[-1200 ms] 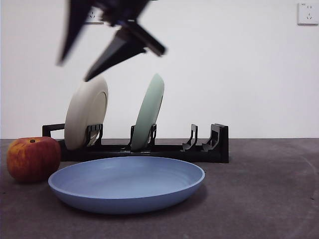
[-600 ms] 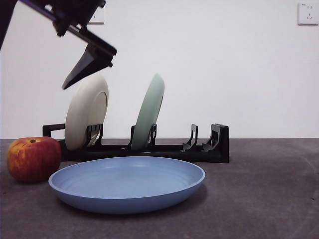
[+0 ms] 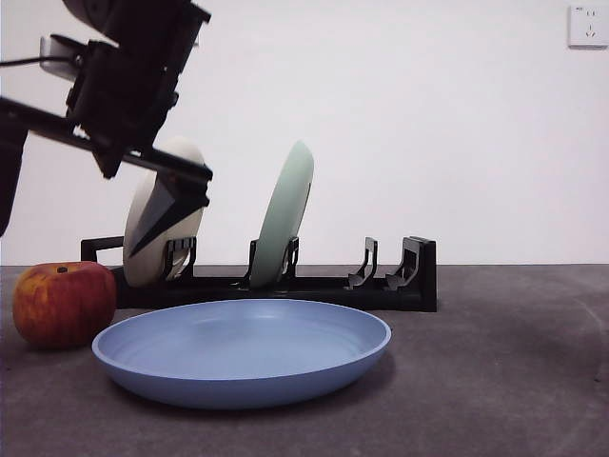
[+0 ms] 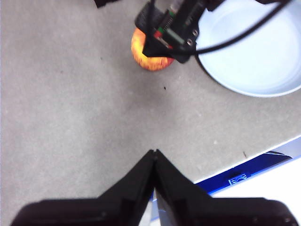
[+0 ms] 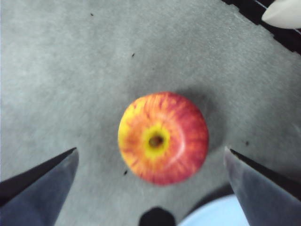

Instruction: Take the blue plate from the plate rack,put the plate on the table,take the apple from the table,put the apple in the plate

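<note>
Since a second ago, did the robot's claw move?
Yes. The right gripper has come down and toward the apple. Before, it hung above the cream plate; now one jaw crosses that plate's face, jaws wide open.

My right pincer hangs spread wide above the apple, with bare desk showing between each jaw and the fruit, so I see room on both sides. The blue plate sits just beside the apple, crowding that flank. Behind, the plate rack holds a cream plate and a green plate upright, walling off the rear approach.
</note>
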Controlling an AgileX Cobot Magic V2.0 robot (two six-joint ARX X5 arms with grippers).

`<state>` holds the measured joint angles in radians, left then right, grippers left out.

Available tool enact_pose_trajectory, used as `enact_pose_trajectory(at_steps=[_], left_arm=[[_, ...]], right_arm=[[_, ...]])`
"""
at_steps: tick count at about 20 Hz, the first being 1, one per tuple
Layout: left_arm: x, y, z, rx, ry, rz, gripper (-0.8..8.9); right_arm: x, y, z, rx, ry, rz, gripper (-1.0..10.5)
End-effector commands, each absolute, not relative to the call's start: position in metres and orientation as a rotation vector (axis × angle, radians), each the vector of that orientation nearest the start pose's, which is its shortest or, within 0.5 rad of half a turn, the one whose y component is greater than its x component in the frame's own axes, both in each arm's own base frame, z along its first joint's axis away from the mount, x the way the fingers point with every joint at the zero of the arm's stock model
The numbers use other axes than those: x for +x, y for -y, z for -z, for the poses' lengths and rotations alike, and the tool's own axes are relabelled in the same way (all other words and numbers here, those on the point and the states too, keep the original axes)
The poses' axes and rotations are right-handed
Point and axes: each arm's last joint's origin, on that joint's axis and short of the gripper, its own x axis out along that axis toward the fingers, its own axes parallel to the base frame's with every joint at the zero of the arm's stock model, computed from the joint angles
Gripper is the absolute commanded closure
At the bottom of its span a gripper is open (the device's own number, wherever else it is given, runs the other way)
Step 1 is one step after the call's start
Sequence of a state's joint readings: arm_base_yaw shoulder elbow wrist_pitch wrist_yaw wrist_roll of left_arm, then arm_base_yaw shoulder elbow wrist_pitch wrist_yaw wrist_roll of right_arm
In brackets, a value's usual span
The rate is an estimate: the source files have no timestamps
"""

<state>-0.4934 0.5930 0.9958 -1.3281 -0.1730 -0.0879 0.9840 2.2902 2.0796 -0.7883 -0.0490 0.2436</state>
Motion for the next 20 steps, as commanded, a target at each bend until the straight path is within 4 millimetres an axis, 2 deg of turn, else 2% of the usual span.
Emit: enact_pose_trajectory(at_steps=[1,11,14,15,18,20], left_arm=[[0.051,0.022,-0.323,0.210,-0.873,0.249,8.22],[0.044,0.018,-0.324,0.201,-0.836,0.254,8.22],[0.044,0.018,-0.324,0.214,-0.835,0.260,8.22],[0.044,0.018,-0.324,0.215,-0.835,0.260,8.22],[0.044,0.018,-0.324,0.216,-0.834,0.261,8.22],[0.044,0.018,-0.324,0.220,-0.834,0.262,8.22]], right_arm=[[0.276,-0.423,-0.214,-0.278,-1.027,-0.823,1.2],[0.281,-0.433,-0.170,-0.305,-1.081,-0.812,1.2],[0.280,-0.437,-0.170,-0.308,-1.054,-0.826,1.3],[0.279,-0.438,-0.170,-0.311,-1.043,-0.817,1.8],[0.279,-0.437,-0.170,-0.320,-1.042,-0.782,6.4],[0.279,-0.436,-0.169,-0.326,-1.051,-0.778,8.7]])
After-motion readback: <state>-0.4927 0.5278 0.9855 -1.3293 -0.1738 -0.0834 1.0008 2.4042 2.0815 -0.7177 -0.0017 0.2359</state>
